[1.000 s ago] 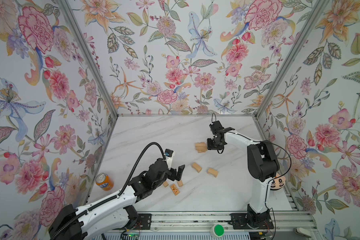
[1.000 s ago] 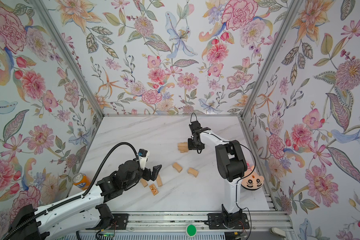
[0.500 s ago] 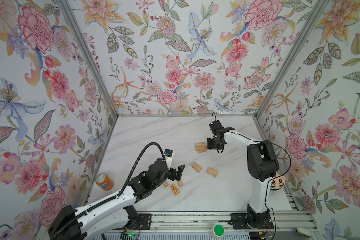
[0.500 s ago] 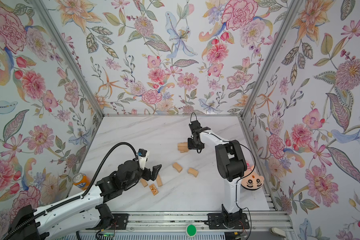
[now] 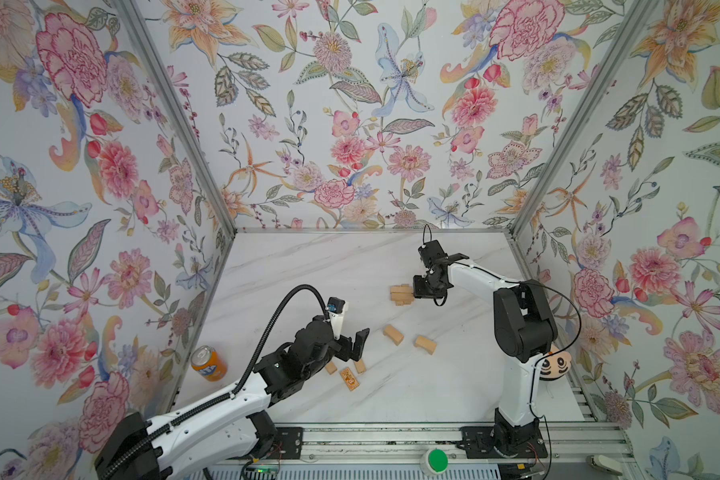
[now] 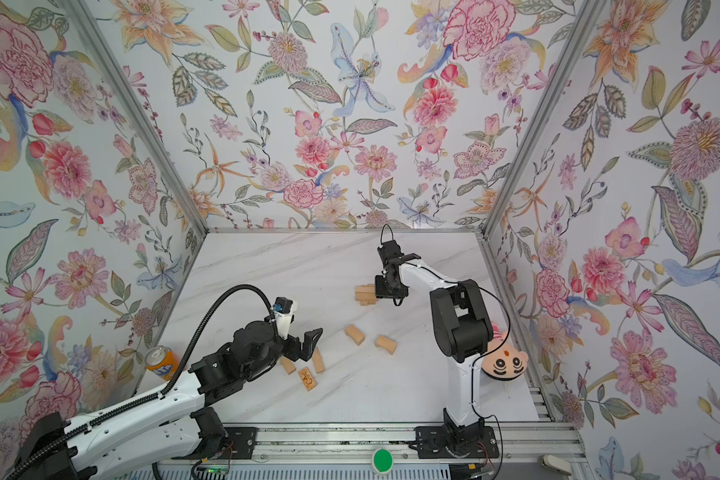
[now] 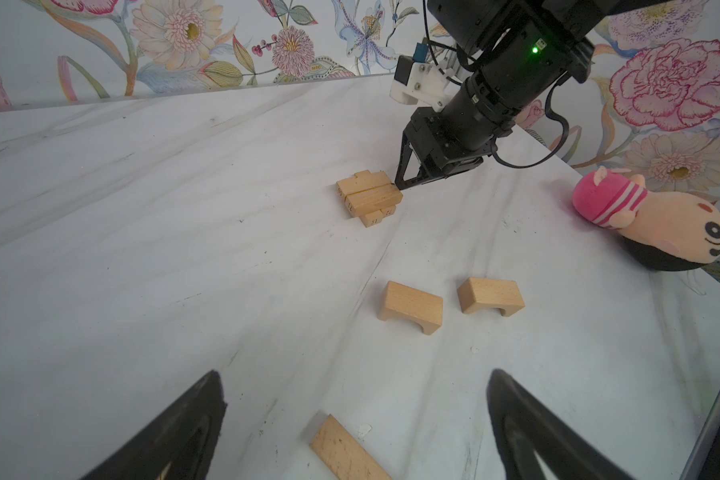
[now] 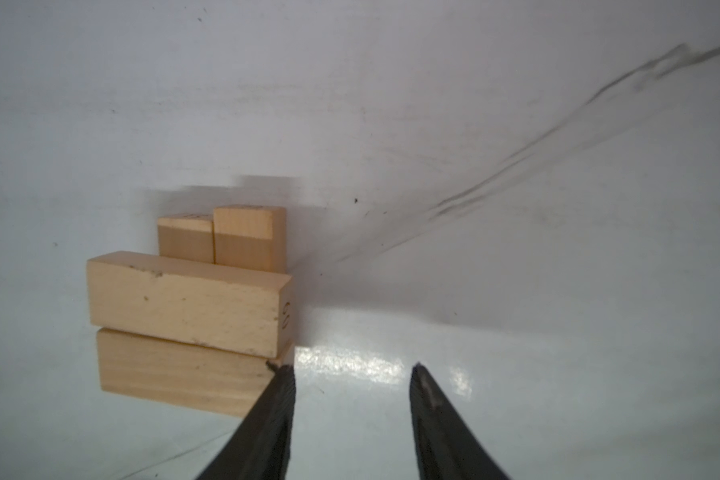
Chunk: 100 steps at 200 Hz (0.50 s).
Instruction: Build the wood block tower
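**A:** Anything different from a second ago?

**B:** Hardly. Both arms sit where they were. The tower (image 5: 400, 294) and the loose pieces lie as before.

**A:** Where is the tower?

**B:** On the marble table (image 5: 308, 270), right of centre and toward the back wall. It is just beside the right gripper (image 5: 415, 291).

**A:** Which way does it lie?

**B:** It has two crossed layers. The upper bricks (image 7: 366, 193) lie side by side, with their long axes running across both top views and one end facing the right gripper. The lower bricks (image 8: 221, 241) cross beneath them from front to back, and their ends poke out.

**A:** And that claw?

**B:** Its jaws are slightly parted with nothing between them. In the right wrist view one fingertip (image 8: 281, 386) looks to be touching the end corner of a tower brick, though I can't be sure of contact.

**A:** The left gripper (image 5: 355, 347)?

**B:** It is spread wide and empty, near the front of the table. Three flat bricks (image 5: 359, 365) lie by it, one of them a printed brick (image 5: 348, 379). Two arch blocks (image 5: 393, 334) rest between it and the tower.
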### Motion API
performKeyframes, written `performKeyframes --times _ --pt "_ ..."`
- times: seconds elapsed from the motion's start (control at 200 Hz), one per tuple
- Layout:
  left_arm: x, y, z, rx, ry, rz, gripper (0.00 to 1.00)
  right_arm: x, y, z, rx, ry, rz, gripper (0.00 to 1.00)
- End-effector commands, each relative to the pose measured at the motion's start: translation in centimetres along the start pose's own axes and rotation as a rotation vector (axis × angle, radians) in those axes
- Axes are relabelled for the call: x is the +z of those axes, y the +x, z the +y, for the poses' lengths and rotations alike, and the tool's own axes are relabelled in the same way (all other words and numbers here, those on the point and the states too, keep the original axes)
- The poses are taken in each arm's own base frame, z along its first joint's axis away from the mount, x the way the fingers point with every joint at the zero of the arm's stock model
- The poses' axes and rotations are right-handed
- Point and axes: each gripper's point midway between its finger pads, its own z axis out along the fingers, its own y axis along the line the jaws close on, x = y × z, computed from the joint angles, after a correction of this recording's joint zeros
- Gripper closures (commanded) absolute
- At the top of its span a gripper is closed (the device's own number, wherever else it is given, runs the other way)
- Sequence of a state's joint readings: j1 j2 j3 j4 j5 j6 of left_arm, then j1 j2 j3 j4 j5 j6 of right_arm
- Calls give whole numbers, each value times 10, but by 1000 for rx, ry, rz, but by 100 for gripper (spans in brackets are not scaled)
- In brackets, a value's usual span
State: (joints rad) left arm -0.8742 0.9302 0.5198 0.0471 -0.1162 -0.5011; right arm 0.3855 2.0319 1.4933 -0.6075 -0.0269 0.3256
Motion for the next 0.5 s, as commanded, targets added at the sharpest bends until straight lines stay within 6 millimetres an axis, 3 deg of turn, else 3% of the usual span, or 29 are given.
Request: performKeyframes --times 0.0,0.275,0.495 --pt "-1 -2 7 -5 -26 -16 1 5 -3 5 -18 -10 9 52" --pt "-2 -2 8 -4 -30 -15 1 1 -6 2 -17 6 1 50" --pt "-3 -4 9 -4 -39 -22 1 -27 -14 -8 -24 41 -45 43"
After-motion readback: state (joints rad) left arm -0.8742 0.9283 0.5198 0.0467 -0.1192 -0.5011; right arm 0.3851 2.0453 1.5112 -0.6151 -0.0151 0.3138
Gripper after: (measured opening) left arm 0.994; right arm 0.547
